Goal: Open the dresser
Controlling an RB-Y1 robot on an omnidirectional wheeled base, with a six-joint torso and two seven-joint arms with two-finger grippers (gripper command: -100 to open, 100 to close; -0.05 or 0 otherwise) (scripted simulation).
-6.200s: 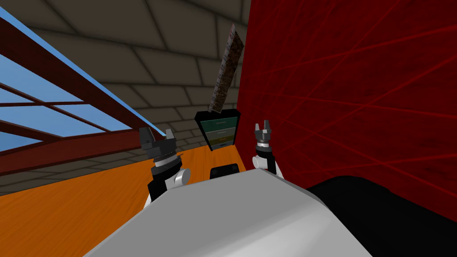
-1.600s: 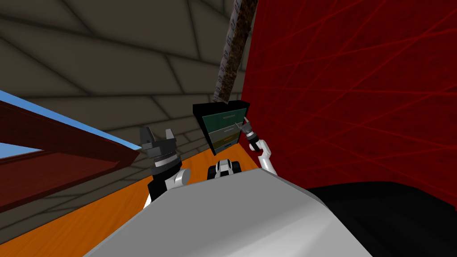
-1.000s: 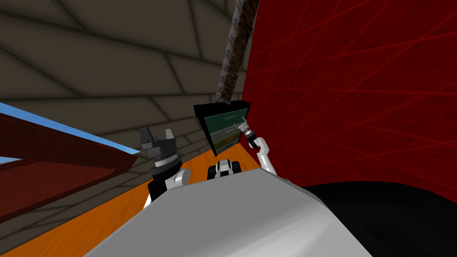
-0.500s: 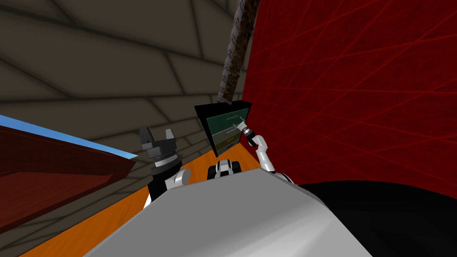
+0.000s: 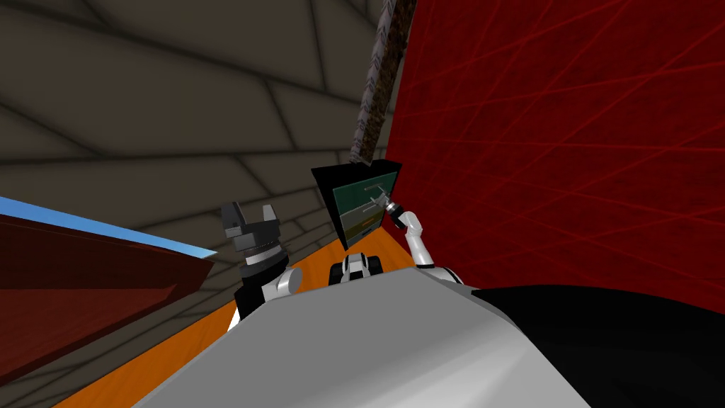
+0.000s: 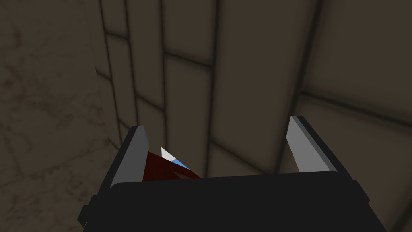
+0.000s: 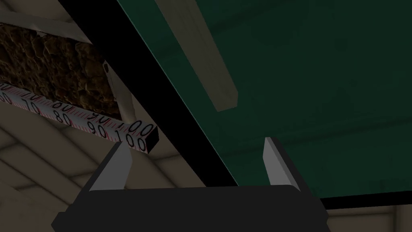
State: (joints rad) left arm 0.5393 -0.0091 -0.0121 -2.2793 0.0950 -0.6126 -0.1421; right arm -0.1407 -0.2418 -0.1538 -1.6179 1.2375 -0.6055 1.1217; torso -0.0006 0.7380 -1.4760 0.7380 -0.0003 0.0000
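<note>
- My right end effector is spread open and empty, close up to a green drawer front.
- The pale handle lies just ahead of my fingertips, not yet between them. I judge this to be the reach step.
- Next move: ease forward, straddle that bar, close, then pull straight out.
- The head view places the dresser against the red wall. The right wrist view gives the handle's lie, too small to judge from above.
- My left end effector is open, well apart.

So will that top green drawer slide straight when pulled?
Probably straight: the green drawer sits within the black dresser frame. Its pale handle looks rigid. The open right pincer faces only its end, so pulling might skew.
</note>
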